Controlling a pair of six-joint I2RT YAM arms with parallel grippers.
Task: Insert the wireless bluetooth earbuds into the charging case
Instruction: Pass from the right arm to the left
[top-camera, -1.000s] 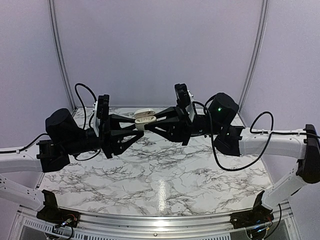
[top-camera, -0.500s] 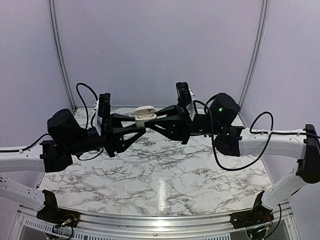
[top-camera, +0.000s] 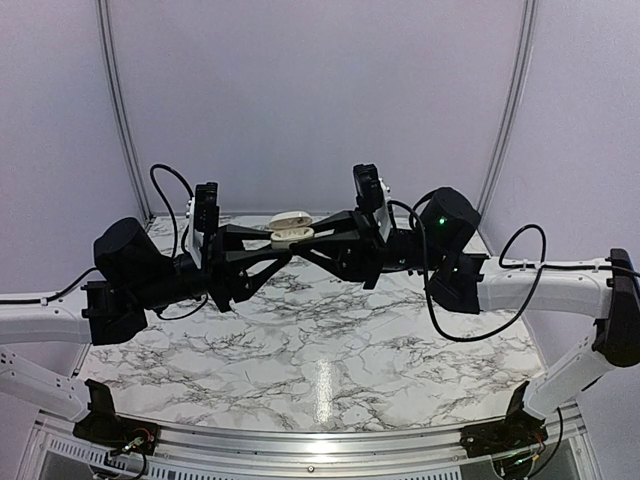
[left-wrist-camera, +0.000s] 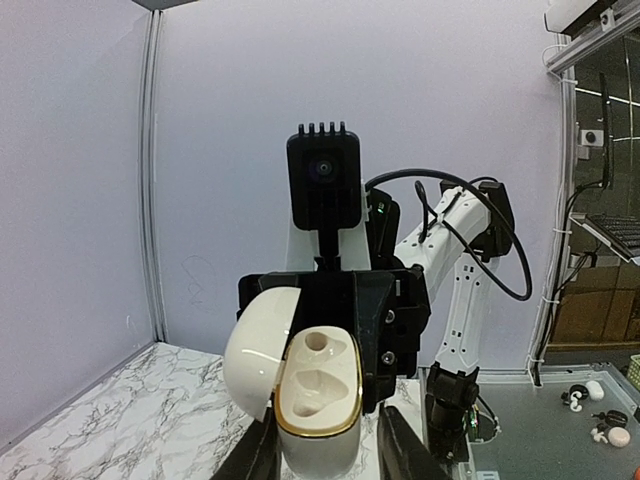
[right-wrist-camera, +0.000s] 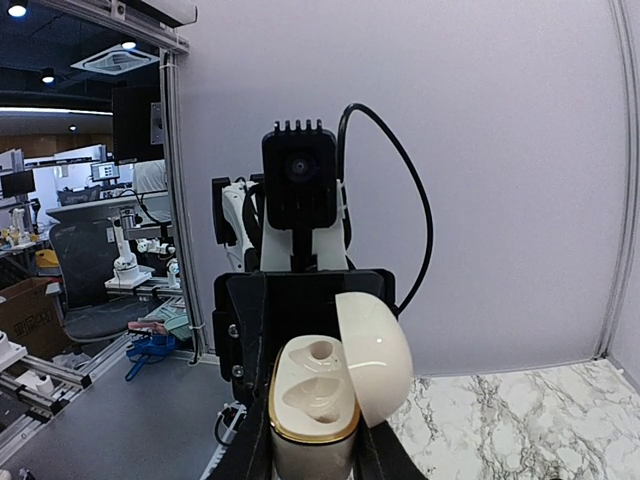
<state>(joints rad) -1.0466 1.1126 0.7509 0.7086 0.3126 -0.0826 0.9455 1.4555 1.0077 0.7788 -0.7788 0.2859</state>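
Observation:
The white charging case (top-camera: 290, 236) is held in the air over the back of the table, where the two grippers meet tip to tip. Its lid (top-camera: 292, 216) stands open toward the back wall. In the left wrist view the case (left-wrist-camera: 318, 395) sits between my left gripper's (left-wrist-camera: 325, 465) fingers, gold rim up, and the sockets are empty. In the right wrist view the same case (right-wrist-camera: 312, 400) sits between my right gripper's (right-wrist-camera: 315, 462) fingers. In the top view the right gripper is closed on it and the left gripper (top-camera: 283, 247) is still part open around it. No black earbuds are in view.
The marble table (top-camera: 320, 350) lies below the arms. The back wall and two upright rails (top-camera: 120, 120) stand behind. Past the table's right side, small loose items (left-wrist-camera: 590, 400) lie on a grey surface.
The left gripper has risen slightly. The case stays open between the fingertips.

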